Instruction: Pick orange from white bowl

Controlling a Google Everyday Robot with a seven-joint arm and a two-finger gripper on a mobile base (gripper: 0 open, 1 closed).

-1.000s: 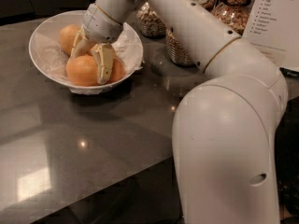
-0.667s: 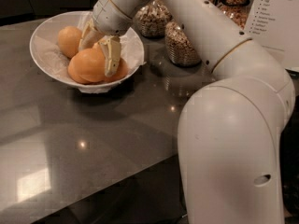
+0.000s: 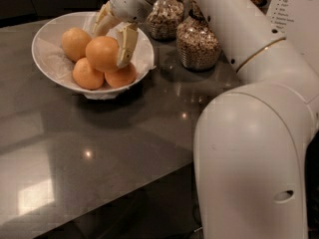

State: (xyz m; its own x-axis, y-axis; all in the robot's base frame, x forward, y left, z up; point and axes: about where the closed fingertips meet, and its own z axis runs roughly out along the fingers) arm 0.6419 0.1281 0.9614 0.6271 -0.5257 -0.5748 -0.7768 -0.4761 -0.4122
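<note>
Dark, glossy grey worktop (image 3: 99, 148) fills most of the camera view and mirrors a few ceiling lights. At its far left the end effector (image 3: 107, 49) reaches down into the white bowl (image 3: 36, 48), its two pale fingers (image 3: 127, 43) pinching the orange (image 3: 100, 54) from opposite sides: one finger lies along the fruit's right flank, the other passes behind its upper left. The gripped orange sits higher than the rest of the fruit and within the bowl's rim; whether it touches the pieces beneath it cannot be told.

Three more oranges lie in the bowl: one behind and to the left (image 3: 74, 41), one at the front left (image 3: 87, 74), one at the front right (image 3: 121, 76), just under the nearer finger. Crinkled white paper (image 3: 50, 63) lines the bowl.

Right of the bowl stand two glass jars of cereal, one near the bowl's far edge (image 3: 166, 16) and one further right (image 3: 199, 44). A printed white sign (image 3: 299, 11) stands at the top right. The white arm (image 3: 239, 29) slants from the wrist down to the bulky rounded body (image 3: 254, 158) in the right foreground.
</note>
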